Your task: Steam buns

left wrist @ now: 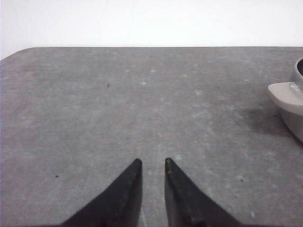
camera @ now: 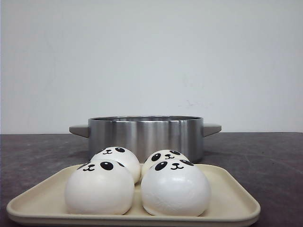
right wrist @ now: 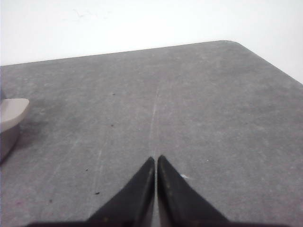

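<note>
In the front view, 4 panda-faced buns are seen grouped in 2 rows on a cream rectangular tray [camera: 227, 201] that lies at 6 o'clock on the dark grey table [camera: 265, 156]. The front left bun [camera: 99, 187] and the front right bun [camera: 175, 187] are set just beside each other, nearly touching, with black eyes, noses and smiling mouths turned upward and toward the camera. The rear left bun [camera: 116, 158] and the rear right bun [camera: 164, 157] are partly hidden behind the front pair. At 12 o'clock from the tray, just behind it, a brushed stainless steel pot [camera: 145, 135] is placed, open at the top, with a grey handle at 9 o'clock and another at 3 o'clock; its inside cannot be seen. Neither arm is shown in the front view. In the left wrist view, the left pincer [left wrist: 152, 161] is held above bare table with its black fingers narrowly parted and nothing between them; one pot handle [left wrist: 286, 94] is visible at the picture's edge. In the right wrist view, the right pincer [right wrist: 155, 158] is held above bare table with its fingertips pressed together, gripping nothing, and the other pot handle [right wrist: 12, 113] is glimpsed at the edge.
</note>
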### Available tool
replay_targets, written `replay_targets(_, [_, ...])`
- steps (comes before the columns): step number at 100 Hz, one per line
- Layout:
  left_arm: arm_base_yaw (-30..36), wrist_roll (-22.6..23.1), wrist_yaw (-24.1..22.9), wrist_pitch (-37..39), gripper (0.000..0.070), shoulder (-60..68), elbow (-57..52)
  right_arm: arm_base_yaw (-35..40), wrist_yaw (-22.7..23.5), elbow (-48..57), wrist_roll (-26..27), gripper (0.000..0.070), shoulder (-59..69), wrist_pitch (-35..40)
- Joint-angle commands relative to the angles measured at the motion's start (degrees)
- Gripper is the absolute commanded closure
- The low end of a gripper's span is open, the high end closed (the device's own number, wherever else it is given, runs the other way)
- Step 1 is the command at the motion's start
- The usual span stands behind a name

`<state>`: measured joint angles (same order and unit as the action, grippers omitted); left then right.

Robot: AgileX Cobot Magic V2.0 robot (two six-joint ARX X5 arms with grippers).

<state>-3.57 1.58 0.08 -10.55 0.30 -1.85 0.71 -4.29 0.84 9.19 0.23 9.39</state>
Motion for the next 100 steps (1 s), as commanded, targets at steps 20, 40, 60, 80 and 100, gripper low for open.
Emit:
replay_targets(20, [-0.1, 0.5, -0.1, -0.2, 0.0642, -0.1, 1.0, 0.0, -0.2, -0.2, -0.4, 0.0698, 0.0, -0.4])
replay_targets(40, [-0.1, 0.5, -0.1, -0.2, 0.0642, -0.1, 1.0, 0.0, -0.2, -0.2, -0.4, 0.0698, 0.0, -0.4])
replay_targets(60, [-0.1, 0.5, -0.1, -0.2, 0.0642, -0.1, 1.0, 0.0, -0.2, -0.2, -0.4, 0.0698, 0.0, -0.4])
replay_targets(80, [-0.1, 0.4, -0.1, -0.2, 0.0642, -0.1, 1.0, 0.0, 0.0, -0.2, 0.5, 0.0698, 0.0, -0.5])
replay_targets(100, [-0.1, -12.7, 0.3, -0.2, 0.0643, -0.1, 0.7, 0.0, 6.3, 0.0, 10.8, 0.0698, 0.0, -3.4])
